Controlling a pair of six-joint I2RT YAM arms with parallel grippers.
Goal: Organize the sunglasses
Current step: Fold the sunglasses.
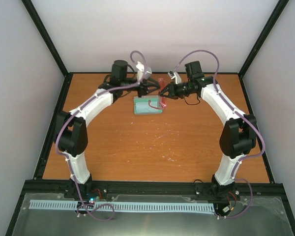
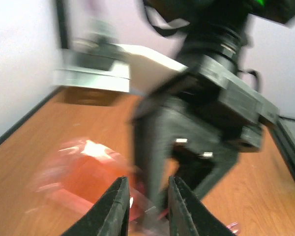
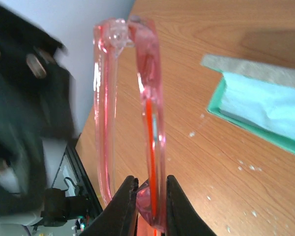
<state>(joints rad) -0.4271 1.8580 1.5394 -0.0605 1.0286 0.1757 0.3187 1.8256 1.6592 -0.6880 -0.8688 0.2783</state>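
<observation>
Gently now: right gripper point(image 3: 150, 196) jaws clamp the sunglasses point(image 3: 153, 98), left gripper point(image 2: 147, 199) jaws too blurred to judge, so I'd ease slowly toward the mid-frame case point(image 1: 137, 105).

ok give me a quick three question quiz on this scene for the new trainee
1. True or false: the sunglasses lie inside the case.
2. What does the right tool hold? A) the sunglasses B) a pen C) nothing
3. Fill in: the case lining is ___.

Key: 1 false, they are held up beside the case; 2 A; 3 teal.
</observation>
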